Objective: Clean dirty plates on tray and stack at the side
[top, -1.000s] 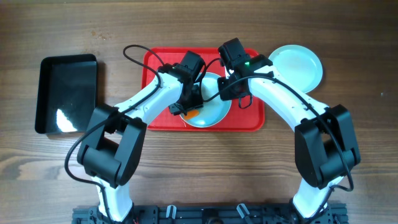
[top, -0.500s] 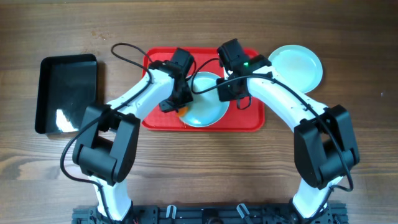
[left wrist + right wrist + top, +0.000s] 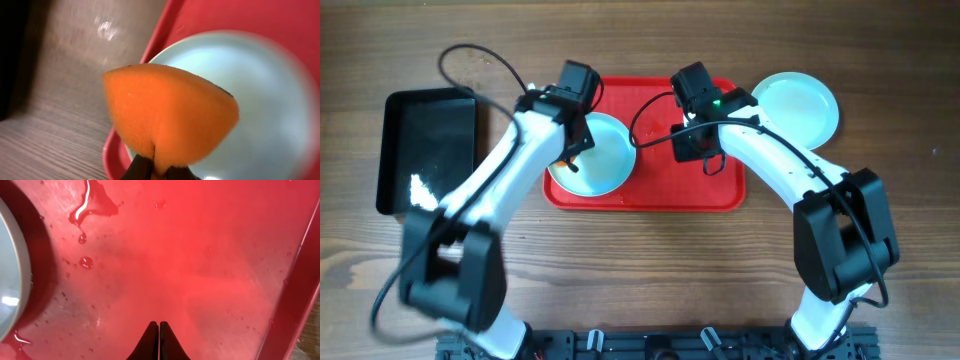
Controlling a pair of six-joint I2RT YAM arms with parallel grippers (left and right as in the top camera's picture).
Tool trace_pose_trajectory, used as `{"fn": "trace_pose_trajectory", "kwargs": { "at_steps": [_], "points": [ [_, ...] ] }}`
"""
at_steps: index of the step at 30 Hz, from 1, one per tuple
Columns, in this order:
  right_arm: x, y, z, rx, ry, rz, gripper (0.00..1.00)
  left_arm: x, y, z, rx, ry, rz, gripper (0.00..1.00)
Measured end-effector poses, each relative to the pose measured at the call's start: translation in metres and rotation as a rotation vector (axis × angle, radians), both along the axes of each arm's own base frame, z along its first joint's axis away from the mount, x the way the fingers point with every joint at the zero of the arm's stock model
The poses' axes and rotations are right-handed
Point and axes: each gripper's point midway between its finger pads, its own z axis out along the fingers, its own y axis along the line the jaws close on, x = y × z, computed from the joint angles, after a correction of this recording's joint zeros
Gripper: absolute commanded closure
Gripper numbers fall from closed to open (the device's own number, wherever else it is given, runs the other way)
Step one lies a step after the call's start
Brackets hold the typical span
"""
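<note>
Apparently one plate [image 3: 796, 106] lies finished on the table [image 3: 360, 290] beside the tray's [image 3: 680, 190] right end. A second plate [image 3: 605, 160] sits at the tray's left end under the left gripper [image 3: 568, 158], clamped on an orange sponge [image 3: 165, 110]; the right gripper [image 3: 159, 330] is closed, empty.

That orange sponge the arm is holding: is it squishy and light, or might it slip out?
Probably squishy: the sponge narrows where the left end effector pinches its lower edge. Likely light, since that small pinch alone holds the whole wedge up. It may be damp and somewhat slippery, as water droplets lie on the tray.
</note>
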Motion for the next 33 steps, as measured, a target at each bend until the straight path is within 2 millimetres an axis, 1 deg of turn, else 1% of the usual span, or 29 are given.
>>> {"fn": "trace_pose_trajectory", "kwargs": {
  "at_steps": [2,4,5,6,7,9,10,14,17,19,21,24,26,27,28,29,30,31,33],
  "points": [
    [0.004,0.004,0.001,0.018,-0.016,-0.002,0.96,0.001,-0.007,0.025,-0.060,-0.067,-0.015,0.96],
    [0.007,0.011,0.003,0.056,-0.024,0.004,0.95,0.000,-0.010,0.038,-0.089,-0.096,-0.022,0.96],
    [0.010,0.020,0.005,0.104,-0.031,0.013,0.90,-0.001,-0.012,0.042,-0.102,-0.106,-0.026,0.96],
    [0.012,0.029,0.008,0.150,-0.036,0.024,0.86,-0.002,-0.012,0.044,-0.108,-0.108,-0.028,0.96],
    [0.014,0.037,0.010,0.194,-0.040,0.031,0.80,-0.002,-0.013,0.043,-0.112,-0.105,-0.030,0.96],
    [0.017,0.058,0.019,0.310,-0.048,0.057,0.73,-0.004,-0.014,0.041,-0.117,-0.092,-0.033,0.96],
    [0.018,0.065,0.022,0.348,-0.050,0.063,0.69,-0.006,-0.013,0.040,-0.116,-0.081,-0.032,0.96],
    [0.016,0.086,0.031,0.454,-0.038,0.067,0.65,-0.012,-0.003,0.037,-0.109,-0.048,-0.009,0.96],
    [0.012,0.093,0.028,0.445,-0.029,0.057,0.64,-0.013,0.006,0.036,-0.104,-0.034,0.013,0.96],
    [0.008,0.099,0.019,0.427,-0.018,0.050,0.64,-0.015,0.008,0.035,-0.100,-0.025,0.018,0.96],
    [0.005,0.106,0.004,0.411,0.001,0.041,0.66,-0.017,0.009,0.034,-0.101,-0.017,0.017,0.96],
    [-0.002,0.117,-0.026,0.393,0.052,0.026,0.69,-0.020,0.009,0.034,-0.098,-0.006,0.018,0.96],
    [-0.008,0.120,-0.043,0.383,0.089,0.016,0.71,-0.021,0.010,0.033,-0.096,0.001,0.018,0.96],
    [-0.007,0.123,-0.042,0.396,0.087,0.016,0.71,-0.021,0.010,0.033,-0.096,0.002,0.018,0.96],
    [-0.007,0.123,-0.043,0.393,0.089,0.010,0.75,-0.022,0.010,0.033,-0.095,0.004,0.018,0.96],
    [-0.007,0.123,-0.043,0.393,0.090,0.006,0.81,-0.022,0.010,0.033,-0.095,0.005,0.018,0.96],
    [-0.007,0.123,-0.043,0.392,0.090,-0.001,0.91,-0.022,0.010,0.033,-0.095,0.004,0.018,0.96],
    [-0.006,0.121,-0.044,0.385,0.087,-0.009,0.96,-0.022,0.010,0.033,-0.095,0.004,0.018,0.96],
    [-0.005,0.118,-0.046,0.367,0.080,-0.015,0.96,-0.022,0.010,0.033,-0.095,0.004,0.018,0.96]
  ]
}}
